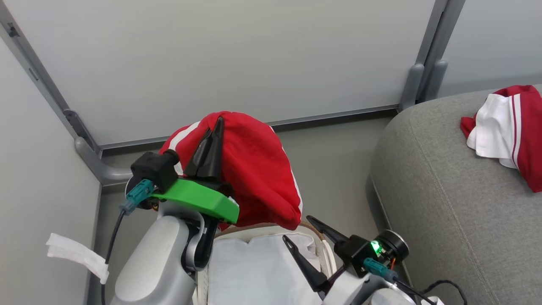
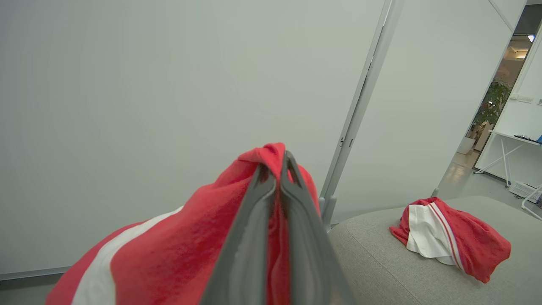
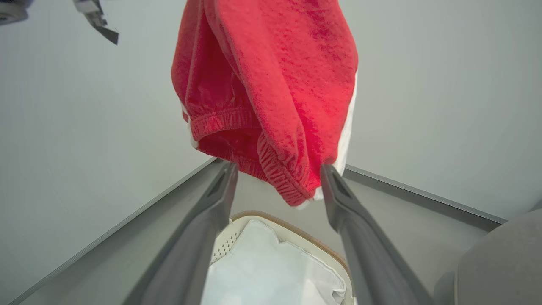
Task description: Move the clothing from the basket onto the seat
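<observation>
**Red garment (image 1: 254, 169) held up over the basket (image 1: 328, 254)**

Red fleecy cloth with a white stripe, pinched at its top fold between the tightly closed fingers of the left gripper (image 1: 219, 123) and hanging free below them. From the right wrist: the same piece (image 3: 288, 84) dangling with its elastic hem lowest, just above the brown basket rim (image 3: 292, 233) and apart from it. Inside the basket, a white liner (image 1: 254, 271) lying crumpled.

Right gripper (image 1: 296, 228) low at the basket's right edge, fingers spread fully apart, gripping nothing, the hem hanging in line between their tips.

To the right, a grey woven couch (image 1: 444, 203) with a second garment (image 1: 508, 127) lying on it, red with a white panel and thin red-and-white stripes, well apart from the held one.

Behind, pale wall panels (image 1: 211, 63) in grey frames meeting a grey floor (image 1: 334, 169).

White paper strip (image 1: 76, 254) jutting out at the lower left of the head view; any print on it too small to tell. Green plastic bracket (image 1: 199, 199) on the left wrist, plain.
</observation>
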Robot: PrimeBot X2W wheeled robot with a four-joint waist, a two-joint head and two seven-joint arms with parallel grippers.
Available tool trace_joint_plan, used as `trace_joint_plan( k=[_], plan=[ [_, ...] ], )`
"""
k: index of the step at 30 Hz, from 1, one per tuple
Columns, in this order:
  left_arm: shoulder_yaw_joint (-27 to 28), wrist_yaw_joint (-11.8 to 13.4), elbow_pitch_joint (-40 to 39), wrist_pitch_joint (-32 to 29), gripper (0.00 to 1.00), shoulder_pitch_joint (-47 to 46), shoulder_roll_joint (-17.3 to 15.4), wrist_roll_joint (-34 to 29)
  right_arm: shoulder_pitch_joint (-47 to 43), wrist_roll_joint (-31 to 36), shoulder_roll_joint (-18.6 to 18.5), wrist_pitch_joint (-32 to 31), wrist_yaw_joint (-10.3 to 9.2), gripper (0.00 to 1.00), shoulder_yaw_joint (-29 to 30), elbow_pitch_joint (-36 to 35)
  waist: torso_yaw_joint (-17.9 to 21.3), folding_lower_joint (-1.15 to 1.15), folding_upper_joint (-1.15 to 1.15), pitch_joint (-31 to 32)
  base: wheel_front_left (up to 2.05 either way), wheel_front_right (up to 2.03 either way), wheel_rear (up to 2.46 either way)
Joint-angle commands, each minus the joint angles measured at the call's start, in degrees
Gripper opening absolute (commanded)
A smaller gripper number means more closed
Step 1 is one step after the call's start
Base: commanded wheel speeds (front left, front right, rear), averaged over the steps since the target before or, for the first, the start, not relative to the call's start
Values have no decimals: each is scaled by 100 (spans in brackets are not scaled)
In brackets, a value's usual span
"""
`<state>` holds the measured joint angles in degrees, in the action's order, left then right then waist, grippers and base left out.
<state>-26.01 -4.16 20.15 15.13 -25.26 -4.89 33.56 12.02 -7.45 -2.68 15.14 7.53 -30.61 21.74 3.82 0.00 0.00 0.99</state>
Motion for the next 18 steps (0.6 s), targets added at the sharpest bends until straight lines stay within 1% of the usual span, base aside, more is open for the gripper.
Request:
trace_joint_plan(
  k=[1,6,10,15,16,17,18],
  plan=[
    [-44,-43,5,1,0,84,8,-54,152,-23,-47,0,-8,100,-102,33,-63,0,0,-25,0,0,0],
    [-236,-84,60,-1,0,48,74,-39,505,-73,-33,0,-8,100,-314,136,-195,0,0,-60,0,0,0],
    [-393,-100,96,-4,0,-48,131,7,794,-95,-39,0,-8,100,-572,417,-289,0,0,-109,0,0,0],
    [-661,-129,114,-22,0,-180,160,71,1164,-311,-37,0,-8,100,-859,763,-433,0,0,-176,0,0,0],
    [-712,-135,120,-25,0,-196,168,83,1237,-377,-38,0,-8,95,-882,819,-468,0,0,-188,0,0,0],
    [-752,-126,125,-13,0,-211,171,101,1278,-449,-41,0,-8,58,-901,884,-497,0,0,-194,0,0,0],
    [-804,-122,132,-13,0,-232,174,120,1310,-569,-40,0,-8,0,-943,981,-527,0,0,-198,0,0,0]
  ],
)
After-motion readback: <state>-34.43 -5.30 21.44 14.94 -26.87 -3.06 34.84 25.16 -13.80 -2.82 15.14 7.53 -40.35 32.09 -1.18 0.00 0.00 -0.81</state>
